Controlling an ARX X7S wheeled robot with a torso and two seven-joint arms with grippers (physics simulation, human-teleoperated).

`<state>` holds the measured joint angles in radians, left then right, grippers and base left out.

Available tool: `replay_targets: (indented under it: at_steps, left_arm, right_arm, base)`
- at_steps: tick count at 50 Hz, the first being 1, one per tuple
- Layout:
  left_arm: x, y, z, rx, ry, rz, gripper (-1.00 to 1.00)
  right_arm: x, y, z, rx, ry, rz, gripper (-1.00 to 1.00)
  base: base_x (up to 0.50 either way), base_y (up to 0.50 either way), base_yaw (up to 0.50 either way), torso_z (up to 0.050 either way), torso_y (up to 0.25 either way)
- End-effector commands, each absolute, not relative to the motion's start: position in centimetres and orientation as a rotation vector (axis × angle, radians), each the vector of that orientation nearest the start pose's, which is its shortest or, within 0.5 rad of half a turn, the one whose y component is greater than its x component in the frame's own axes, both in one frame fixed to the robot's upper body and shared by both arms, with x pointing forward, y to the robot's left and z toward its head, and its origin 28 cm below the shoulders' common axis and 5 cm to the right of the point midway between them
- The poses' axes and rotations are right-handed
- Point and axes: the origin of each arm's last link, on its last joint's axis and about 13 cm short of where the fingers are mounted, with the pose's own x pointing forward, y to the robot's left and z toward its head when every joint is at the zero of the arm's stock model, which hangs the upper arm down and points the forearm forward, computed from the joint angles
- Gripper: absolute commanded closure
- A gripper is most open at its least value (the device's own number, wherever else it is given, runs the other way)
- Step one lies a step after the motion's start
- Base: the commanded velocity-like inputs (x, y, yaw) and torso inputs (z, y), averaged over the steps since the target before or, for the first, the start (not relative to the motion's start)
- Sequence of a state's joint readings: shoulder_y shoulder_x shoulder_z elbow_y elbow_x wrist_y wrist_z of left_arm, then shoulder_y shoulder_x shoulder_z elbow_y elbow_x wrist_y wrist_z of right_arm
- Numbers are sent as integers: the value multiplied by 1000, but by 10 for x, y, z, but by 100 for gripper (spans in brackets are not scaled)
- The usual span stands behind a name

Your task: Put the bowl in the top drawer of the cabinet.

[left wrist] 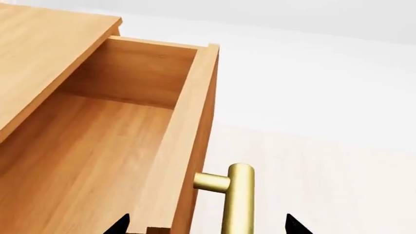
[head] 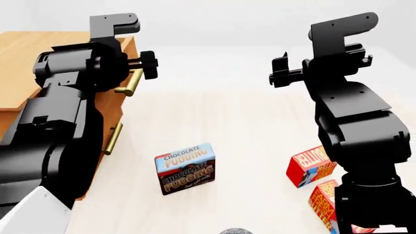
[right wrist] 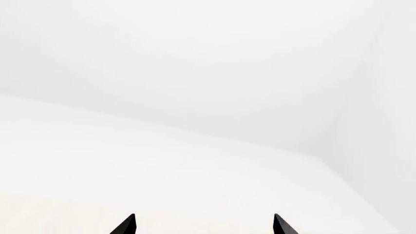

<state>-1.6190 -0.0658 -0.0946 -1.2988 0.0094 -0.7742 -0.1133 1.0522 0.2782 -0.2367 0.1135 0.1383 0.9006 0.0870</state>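
The cabinet (head: 26,58) stands at the left of the head view, of light brown wood. Its top drawer (left wrist: 110,146) is pulled out, and nothing lies in the part of it that shows. My left gripper (left wrist: 208,226) is open, its fingertips (left wrist: 120,226) well apart on either side of the drawer front and the brass handle (left wrist: 237,195). From the head, the left gripper (head: 140,68) sits at that handle (head: 132,82). My right gripper (head: 281,73) hangs open in the air, empty. A grey rounded sliver (head: 235,231) shows at the bottom edge; I cannot tell if it is the bowl.
The lower drawer's brass handle (head: 114,139) shows under the left arm. A chocolate pudding box (head: 185,168) stands mid-floor. Two red boxes (head: 311,165) (head: 324,202) lie by the right arm's base. The right wrist view shows only pale floor and wall.
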Motion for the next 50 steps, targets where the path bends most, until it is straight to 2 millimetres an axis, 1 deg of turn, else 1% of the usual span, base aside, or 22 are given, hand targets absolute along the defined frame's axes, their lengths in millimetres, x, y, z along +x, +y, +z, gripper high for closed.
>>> replay_targets:
  at_steps: [1, 8, 14, 25, 31, 42, 50]
  left_arm:
    - [421, 216, 259, -166, 480, 70, -100]
    - [422, 207, 260, -182, 476, 26, -100]
    - [422, 195, 257, -206, 478, -24, -100]
    - [419, 173, 245, -203, 507, -77, -100]
    - [418, 167, 239, -272, 540, -80, -100]
    - [415, 155, 243, -307, 550, -151, -100]
    - [412, 144, 239, -295, 561, -201, -100]
  right_arm:
    - [360, -144, 245, -260, 10, -95, -100]
    - [360, -145, 245, -258, 12, -96, -100]
    - [360, -145, 244, -257, 15, -96, -100]
    - [359, -151, 241, -249, 22, -103, -100]
    - [359, -151, 240, -252, 27, -101, -100]
    - [359, -149, 238, -256, 30, -88, -100]
    - [357, -153, 237, -250, 32, -89, -100]
  base:
    - [0, 0, 0, 0, 0]
    - [0, 0, 0, 0, 0]
    - [0, 0, 0, 0, 0]
    - [1, 0, 0, 0, 0]
    - [4, 0, -2, 0, 0]
    - [2, 0, -2, 0, 0]
    - [2, 0, -2, 0, 0]
